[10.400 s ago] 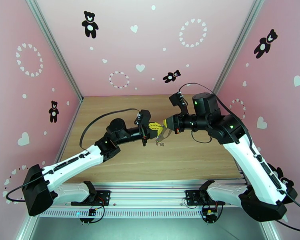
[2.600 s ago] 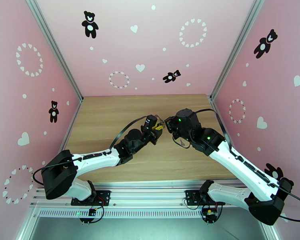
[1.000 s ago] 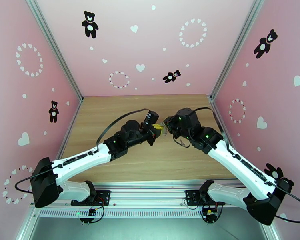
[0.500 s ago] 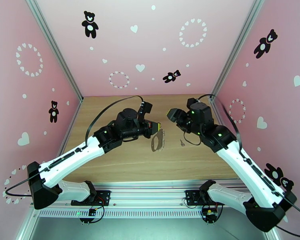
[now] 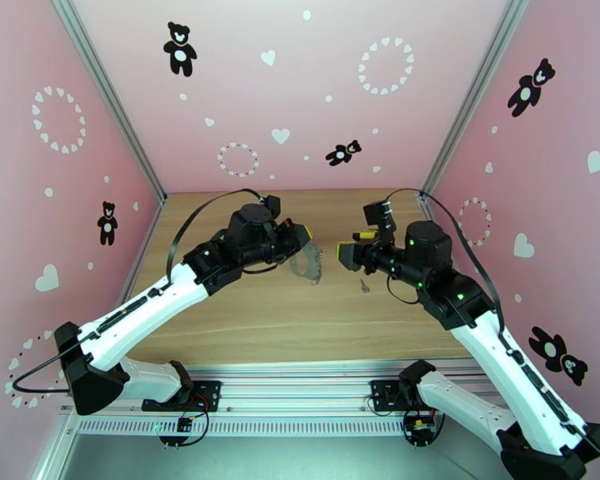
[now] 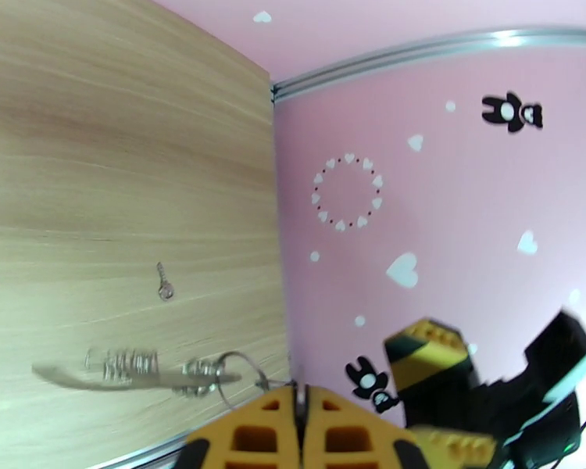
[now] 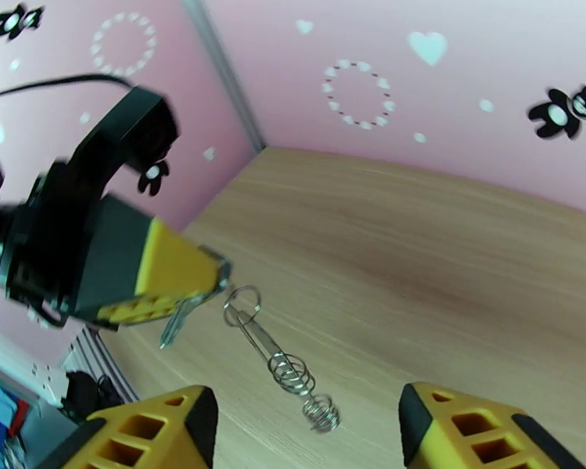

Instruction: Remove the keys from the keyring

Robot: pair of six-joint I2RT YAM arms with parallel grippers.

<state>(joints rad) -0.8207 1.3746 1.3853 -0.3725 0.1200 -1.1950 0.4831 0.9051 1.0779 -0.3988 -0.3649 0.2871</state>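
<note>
- Currently the left tool (image 6: 299,391) is pinched fully shut on the keyring (image 7: 242,300), holding it in the air over the middle of the tabletop (image 5: 244,322). The ring sits right at the fingertips and its coiled chain (image 7: 293,377) dangles below.
- One key (image 5: 365,286) lies loose on the tabletop, well apart from the ring and over toward the right arm, so that one looks done.
- What appears to be the second key (image 7: 173,324) hangs from the left tool's tips just beside the ring. Whether it is threaded on the ring or merely pinched alongside is too small to tell.
- Facing the left tool, the right tool (image 7: 305,404) stands wide open and empty, touching nothing, with the chain hanging between the two.
- As I judge it, the step in hand falls between the two keys: one is off, and the other has yet to be worked off.
- The next move would call for the right tool to close on the small hanging key itself, not on the ring or chain. It would then draw the key off along the wire while the left tool holds the ring firm.
- With so tiny a key and a chain dangling close by, a missed or wrong pinch is the likely trouble.
</note>
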